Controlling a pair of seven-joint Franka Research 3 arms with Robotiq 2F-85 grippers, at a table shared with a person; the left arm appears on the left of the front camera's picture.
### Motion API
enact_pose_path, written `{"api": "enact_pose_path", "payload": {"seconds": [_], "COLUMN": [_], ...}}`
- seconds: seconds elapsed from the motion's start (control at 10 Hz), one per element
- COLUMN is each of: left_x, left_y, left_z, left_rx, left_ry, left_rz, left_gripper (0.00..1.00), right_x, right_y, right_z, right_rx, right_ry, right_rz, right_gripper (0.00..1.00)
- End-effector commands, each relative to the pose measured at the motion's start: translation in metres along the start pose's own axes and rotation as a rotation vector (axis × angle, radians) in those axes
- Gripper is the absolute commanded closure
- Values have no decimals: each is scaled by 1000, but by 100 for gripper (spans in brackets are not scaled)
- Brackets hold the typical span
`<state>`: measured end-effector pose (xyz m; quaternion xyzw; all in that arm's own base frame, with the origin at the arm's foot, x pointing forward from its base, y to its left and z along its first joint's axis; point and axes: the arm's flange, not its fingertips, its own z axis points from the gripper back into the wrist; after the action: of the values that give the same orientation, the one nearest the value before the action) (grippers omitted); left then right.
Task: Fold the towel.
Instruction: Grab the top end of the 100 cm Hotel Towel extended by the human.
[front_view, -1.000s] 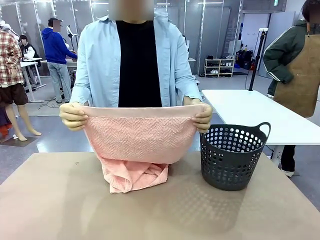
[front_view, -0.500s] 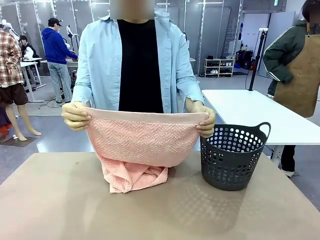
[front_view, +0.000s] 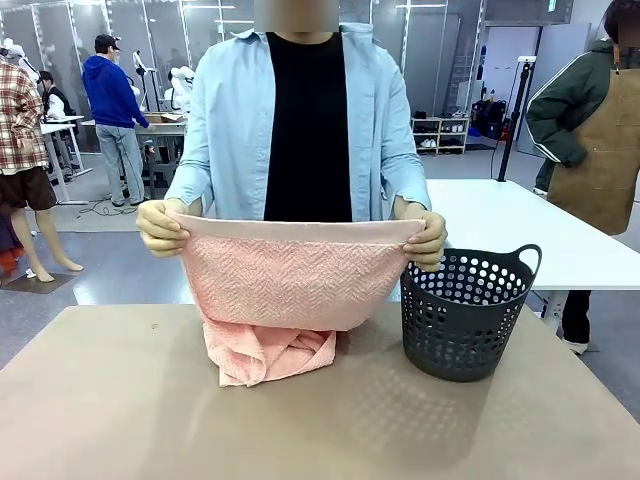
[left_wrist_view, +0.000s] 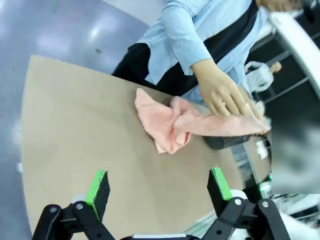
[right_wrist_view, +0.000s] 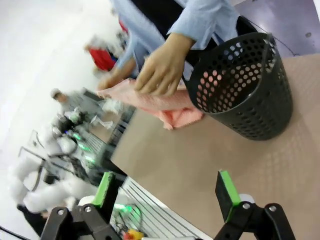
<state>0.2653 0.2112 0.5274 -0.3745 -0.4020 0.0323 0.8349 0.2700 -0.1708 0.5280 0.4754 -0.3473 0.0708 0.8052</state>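
Observation:
A person at the far side holds the salmon-pink towel (front_view: 290, 275) stretched by its top edge, one hand (front_view: 160, 228) at each upper corner. Its lower end lies bunched on the tan table (front_view: 150, 420). In the left wrist view the towel (left_wrist_view: 170, 125) lies crumpled well ahead of my left gripper (left_wrist_view: 159, 187), which stands open with nothing between its green pads. Seen from the right wrist, the person's hand (right_wrist_view: 162, 67) pinches the towel (right_wrist_view: 150, 102) far beyond my right gripper (right_wrist_view: 167, 192), also open and holding nothing.
A dark grey perforated basket (front_view: 465, 310) stands on the table right of the towel, close to the person's hand; it appears as the basket (right_wrist_view: 250, 85) in the right wrist view too. A white table (front_view: 520, 225) and other people stand behind.
The person has shifted a little to the right and held the towel's top edge at about the same height, keeping it stretched. The bunched lower end and the basket stay put.

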Motion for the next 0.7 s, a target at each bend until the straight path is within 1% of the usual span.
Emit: {"api": "enact_pose_path", "payload": {"seconds": [0.0,0.1,0.3,0.5,0.6], "left_x": [18,29,48,55,56], "left_y": [-45,-68,-108,-141,-152], "left_z": [2,-7,-29,-48,-56], "left_rx": [178,259,349,366,372], "left_ry": [74,117,195,216,228], "left_rz": [-270,-394,-587,-708,-744], "left_gripper": [0,0,0,0,0], "right_x": [24,38,59,69,73], "right_y": [49,71,106,132,141], "right_z": [-9,-21,-55,-86,-95], "right_rx": [-179,-236,-328,-386,-377], "right_ry": [94,148,247,289,294], "right_rz": [227,319,464,564,588], "right_gripper": [0,0,0,0,0]}}
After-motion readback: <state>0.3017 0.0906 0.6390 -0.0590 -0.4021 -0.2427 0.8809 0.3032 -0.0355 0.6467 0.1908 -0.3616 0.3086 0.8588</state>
